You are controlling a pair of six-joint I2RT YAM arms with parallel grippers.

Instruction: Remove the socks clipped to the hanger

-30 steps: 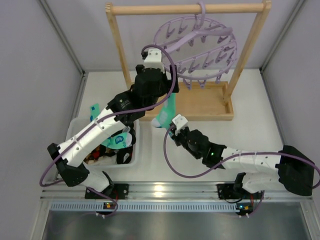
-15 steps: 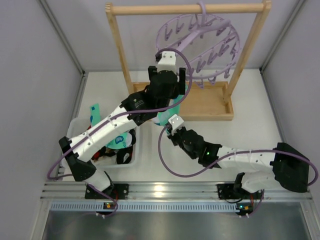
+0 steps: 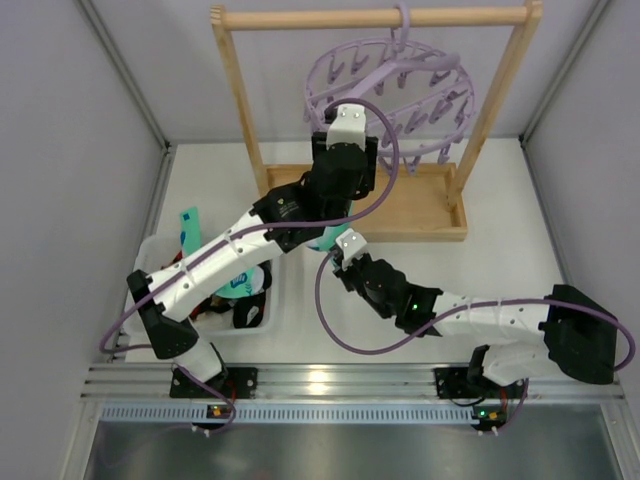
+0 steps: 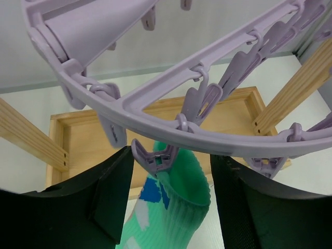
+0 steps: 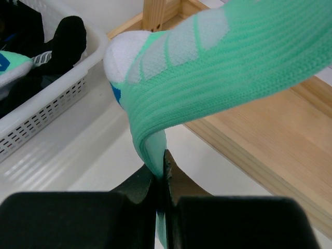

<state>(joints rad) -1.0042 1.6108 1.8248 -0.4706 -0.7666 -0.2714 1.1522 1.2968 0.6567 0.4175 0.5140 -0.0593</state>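
Observation:
The lavender hanger [image 3: 400, 90] hangs by its hook from the wooden rack's top bar. A mint-green sock with a blue patch [image 4: 179, 207] hangs from one clip peg [image 4: 155, 158] by its cuff. My left gripper [image 4: 168, 181] is open, with one finger on each side of that peg and the sock's cuff. My right gripper [image 5: 163, 166] is shut on a fold of the same sock [image 5: 207, 67] near its white end, low over the table. In the top view the left wrist [image 3: 345, 165] hides most of the sock, and only a bit [image 3: 322, 240] shows.
The wooden rack [image 3: 235, 90] with its tray base [image 3: 430, 215] stands at the back. A white basket [image 3: 268, 312] at the left holds several removed socks, and it also shows in the right wrist view [image 5: 46, 109]. Grey walls close both sides.
My left arm has moved a little to the right under the hanger, with its fingers now around the peg. My right gripper stays shut on the sock.

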